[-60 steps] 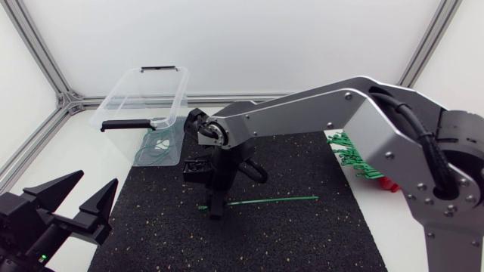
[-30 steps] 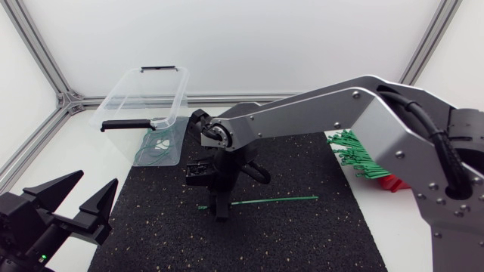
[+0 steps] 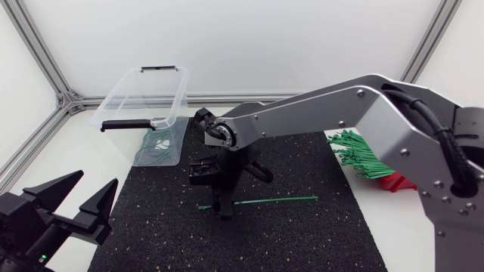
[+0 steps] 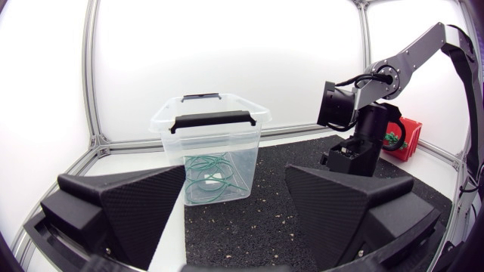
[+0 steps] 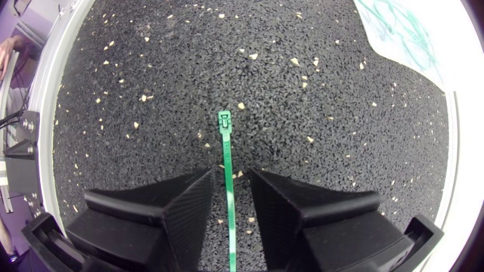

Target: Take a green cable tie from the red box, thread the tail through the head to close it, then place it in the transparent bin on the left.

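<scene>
Pickup step: right hand (image 5: 229, 198) spread, straddling the green cable tie (image 5: 225, 147) lying flat on the black mat (image 5: 340, 113) mid-worktop, head just past the tips; next likely pinch the strap and lift; left hand (image 4: 234, 181) spread, parked near-left.

Black rubber mat (image 3: 302, 234), flecked with pale specks, lies flat on white tabletop (image 3: 76, 162). Tabletop shows along the mat's left and far edges.

The right gripper (image 3: 224, 212) has edged rightward along the green cable tie (image 3: 276, 200).
</scene>
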Tool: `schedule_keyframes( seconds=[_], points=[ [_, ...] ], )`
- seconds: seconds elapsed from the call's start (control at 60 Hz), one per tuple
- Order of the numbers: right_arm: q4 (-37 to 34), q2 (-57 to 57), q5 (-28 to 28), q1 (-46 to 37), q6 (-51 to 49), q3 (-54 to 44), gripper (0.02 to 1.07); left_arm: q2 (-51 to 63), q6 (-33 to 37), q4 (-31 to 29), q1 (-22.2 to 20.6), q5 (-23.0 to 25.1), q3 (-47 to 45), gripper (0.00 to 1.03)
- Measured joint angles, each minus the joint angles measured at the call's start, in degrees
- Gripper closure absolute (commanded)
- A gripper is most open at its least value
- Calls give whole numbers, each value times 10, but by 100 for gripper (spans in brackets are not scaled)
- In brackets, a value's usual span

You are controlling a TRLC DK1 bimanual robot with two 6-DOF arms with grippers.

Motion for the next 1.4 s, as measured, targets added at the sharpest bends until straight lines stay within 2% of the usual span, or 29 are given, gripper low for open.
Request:
schedule_keyframes(
  seconds=[0.167,0.267,0.317,0.567,0.783,1.083,1.25,1.4],
  points=[
    [28,-13,27,11,0,-23,97,0,0,0,0,0,0,11],
    [59,-29,45,21,0,-51,98,0,0,0,0,0,0,11],
    [71,-36,57,29,0,-64,101,0,0,0,0,0,0,11],
    [100,-57,72,37,0,-93,101,0,0,0,-3,0,0,11],
    [65,-82,73,37,0,-107,101,0,0,0,-3,0,0,11],
    [64,-158,73,36,14,-108,101,2,2,-5,3,0,4,12],
    [71,-207,74,33,35,-108,101,110,5,-39,9,5,73,16],
    [73,-248,85,32,66,-108,101,200,1,-78,15,57,139,16]
  ],
)
